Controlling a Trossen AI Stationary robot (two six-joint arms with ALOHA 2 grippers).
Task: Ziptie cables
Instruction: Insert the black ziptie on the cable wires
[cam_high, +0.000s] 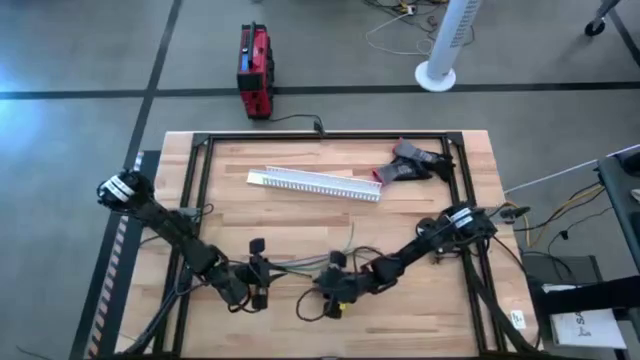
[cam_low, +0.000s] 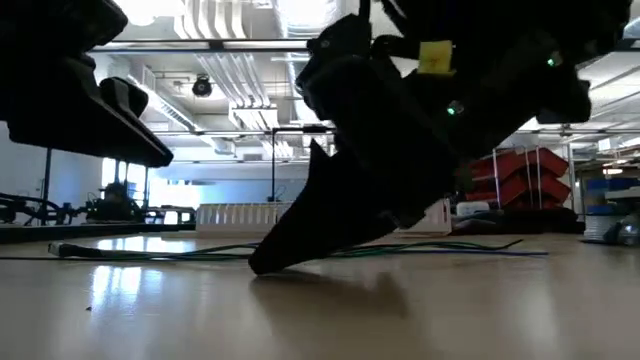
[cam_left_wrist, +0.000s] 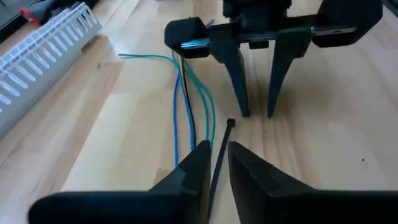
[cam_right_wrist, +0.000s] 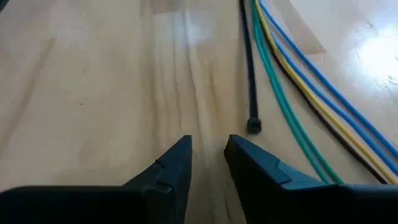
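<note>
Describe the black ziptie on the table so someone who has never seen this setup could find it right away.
On the wooden table, look near its front edge, between the left gripper and right gripper. There the thin black plastic ziptie lies beside the coloured cables. It alone is straight, stiff and black with a square head.

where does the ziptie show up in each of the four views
High view: too thin to make out; it would lie between the two grippers.
Low view: not distinguishable.
Left wrist view: ziptie runs between the left gripper fingers, head toward the right gripper.
Right wrist view: ziptie beside the cables, head just ahead of the right gripper.
Shared landmark: the cables.
</note>
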